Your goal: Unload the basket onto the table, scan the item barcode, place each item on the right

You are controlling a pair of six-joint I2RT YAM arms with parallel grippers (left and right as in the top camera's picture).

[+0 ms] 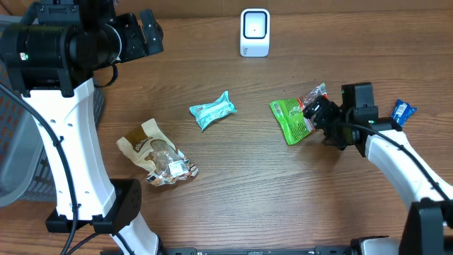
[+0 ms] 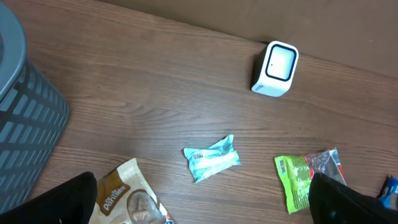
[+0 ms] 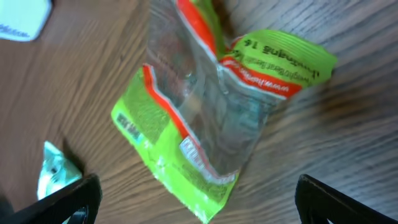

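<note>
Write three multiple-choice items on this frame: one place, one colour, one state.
1. The white scanner stands: A) at the overhead view's top centre; B) bottom left; C) far right.
2. The packet nearest the right end effector is mainly: A) teal; B) brown; C) green.
3. The right end effector is: A) shut on the packet; B) open, holding nothing; C) shut empty.
Key: 1A, seen there overhead; 2C, green with red trim in the wrist view; 3B, its fingers stand wide apart, the packet untouched.
</note>
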